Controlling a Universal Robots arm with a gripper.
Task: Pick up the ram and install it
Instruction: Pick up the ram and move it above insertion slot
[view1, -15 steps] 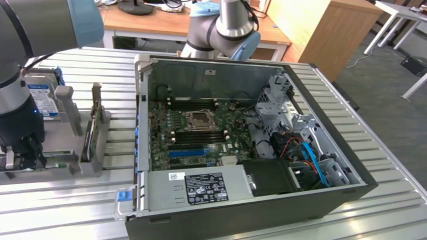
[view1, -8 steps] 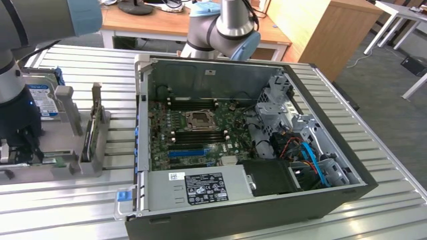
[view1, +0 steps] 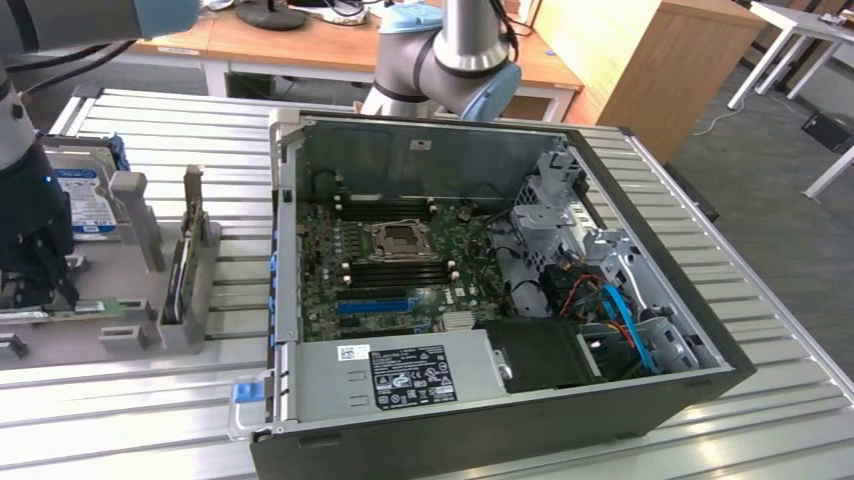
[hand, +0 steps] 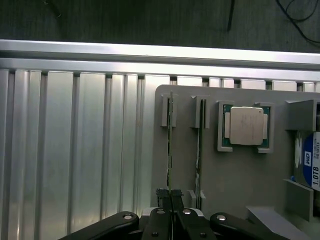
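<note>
The end effector (hand: 171, 200) is closed on the ram (hand: 170, 145): in the wrist view its two dark fingers (hand: 161, 196) press against either face of the thin green stick near one end, with no gap showing. The ram is held on edge above the grey holder (hand: 240, 175), over the outermost slot, the one next to the holder's border with the bare ribbed counter (hand: 75, 150). Its far end is above the cheeks of a small grey bracket on the holder. A second stick (hand: 200, 145) stands on edge in the neighbouring slot, parallel to the ram and just beside it. Further across the holder a processor (hand: 246, 125) lies flat in a square recess, and past that, at the holder's opposite border, is a hard drive (hand: 312, 160) with a blue label. In the exterior view an open computer case (view1: 534, 440) lies on the counter just beside the holder, towards the exterior view's right. Its motherboard (view1: 334, 270) faces up, with black memory slots (view1: 396, 265) beside the processor socket (view1: 398, 238).
</note>
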